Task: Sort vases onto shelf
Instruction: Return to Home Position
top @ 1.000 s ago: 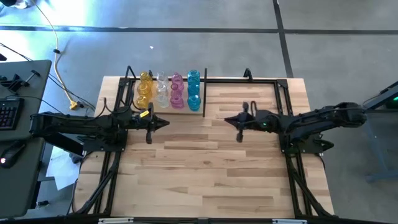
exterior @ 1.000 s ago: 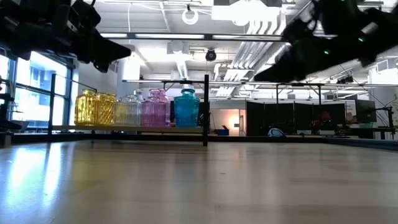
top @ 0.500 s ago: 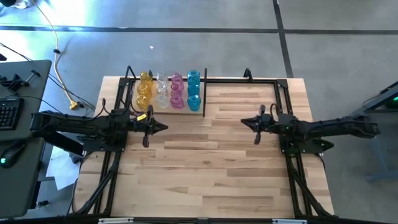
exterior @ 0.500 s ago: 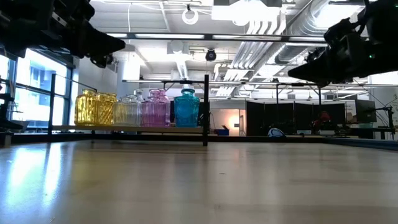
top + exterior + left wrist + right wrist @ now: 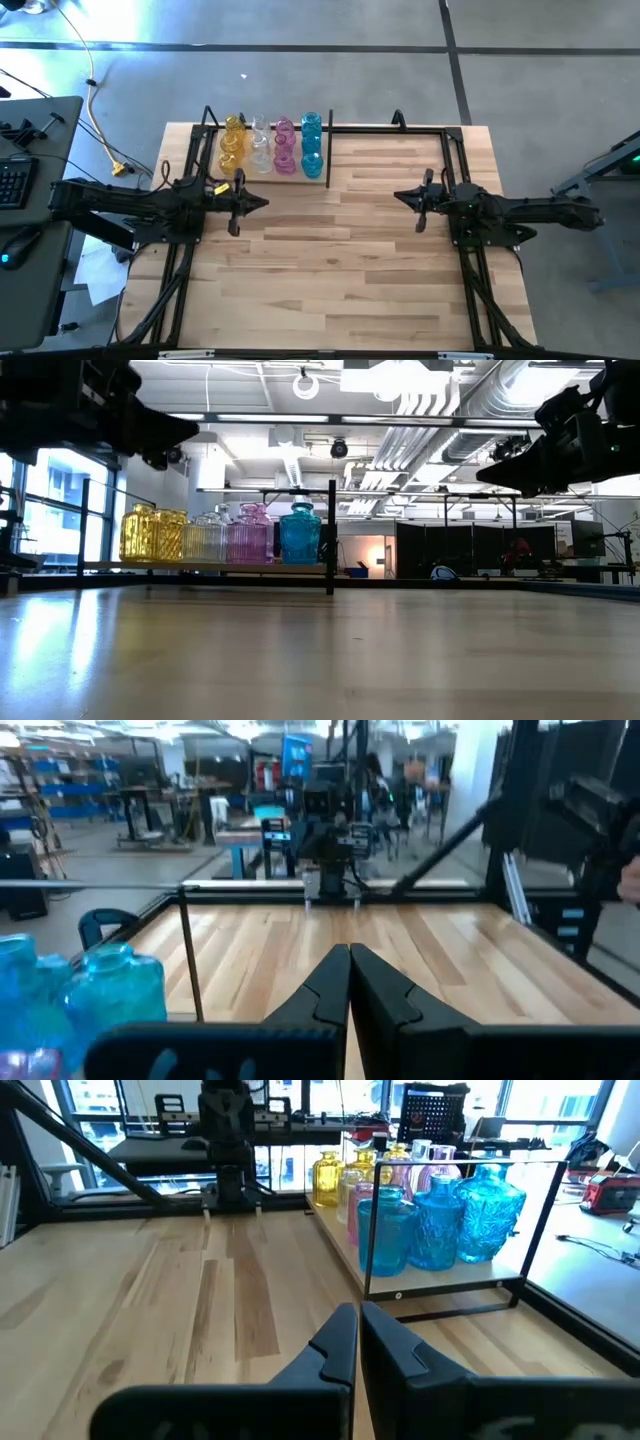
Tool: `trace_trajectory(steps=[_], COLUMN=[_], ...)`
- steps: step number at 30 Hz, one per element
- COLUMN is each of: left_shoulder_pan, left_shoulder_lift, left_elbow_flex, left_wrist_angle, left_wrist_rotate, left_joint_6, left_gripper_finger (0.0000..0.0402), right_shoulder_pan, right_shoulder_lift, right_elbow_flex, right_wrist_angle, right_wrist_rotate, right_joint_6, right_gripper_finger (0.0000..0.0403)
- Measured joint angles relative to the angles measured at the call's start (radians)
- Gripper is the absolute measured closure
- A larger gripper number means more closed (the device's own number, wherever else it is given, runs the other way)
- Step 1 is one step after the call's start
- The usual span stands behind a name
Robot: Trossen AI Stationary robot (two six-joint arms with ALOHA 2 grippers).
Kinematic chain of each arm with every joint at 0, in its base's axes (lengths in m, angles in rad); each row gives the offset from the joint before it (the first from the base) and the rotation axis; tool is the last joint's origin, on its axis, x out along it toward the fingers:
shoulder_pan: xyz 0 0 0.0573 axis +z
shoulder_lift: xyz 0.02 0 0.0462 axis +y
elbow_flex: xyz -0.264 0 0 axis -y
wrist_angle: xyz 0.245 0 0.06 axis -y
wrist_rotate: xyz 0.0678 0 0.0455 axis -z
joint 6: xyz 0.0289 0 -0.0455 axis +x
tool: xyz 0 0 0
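Small glass vases stand in rows on the shelf (image 5: pixel 329 150) at the table's far left: yellow (image 5: pixel 232 140), clear (image 5: pixel 260 146), pink (image 5: pixel 285 146) and teal-blue (image 5: pixel 311 142). They also show in the low view (image 5: pixel 225 532) and the right wrist view (image 5: pixel 440 1215). All rest on their bases on the shelf's pale plank, left of the upright divider rod. My left gripper (image 5: pixel 262 203) (image 5: pixel 349 960) hovers shut and level just near of the shelf, holding nothing. My right gripper (image 5: pixel 398 196) (image 5: pixel 358 1320) is shut and empty, level above the table's right half.
Bare wood planks (image 5: pixel 330 270) fill the middle and near part of the table. The table right of the divider (image 5: pixel 390 145) holds nothing. Black frame rails (image 5: pixel 470 290) run along both table sides. A desk with a keyboard (image 5: pixel 15 180) stands off the left edge.
My right gripper has drawn back from the table's middle toward its right edge, levelling out, still shut and empty. The vases have stayed where they were.
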Motion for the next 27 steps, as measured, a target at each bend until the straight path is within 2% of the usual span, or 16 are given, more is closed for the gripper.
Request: trace_trajectory(steps=[3,8,15,20,24,27], left_shoulder_pan=[0.0,0.0,0.001,0.001,0.001,0.001], left_shoulder_lift=[0.0,-0.055,-0.237,-0.44,-0.617,-0.617], left_elbow_flex=[-0.078,-0.084,-0.088,-0.088,-0.088,-0.082], left_wrist_angle=[0.119,0.055,-0.142,-0.325,-0.512,-0.518], left_wrist_rotate=[-0.035,-0.053,-0.109,-0.169,-0.194,-0.189], left_joint_6=[-0.03,-0.031,-0.011,-0.009,-0.027,-0.013], left_gripper_finger=[0.0401,0.0401,0.0401,0.0401,0.0401,0.0401], right_shoulder_pan=[0.0,0.0,0.0,0.0,0.0,-0.017], right_shoulder_lift=[-0.016,-0.029,-0.076,-0.161,-0.223,-0.253], right_elbow_flex=[0.0,0.0,0.0,-0.001,-0.001,-0.001], right_wrist_angle=[-0.02,-0.06,-0.108,-0.186,-0.185,-0.185], right_wrist_rotate=[0.004,0.015,0.049,0.064,0.06,0.067], right_joint_6=[0.006,0.018,0.032,0.041,0.006,-0.027], right_gripper_finger=[0.0403,0.0403,0.0403,0.0403,0.0403,0.0403])
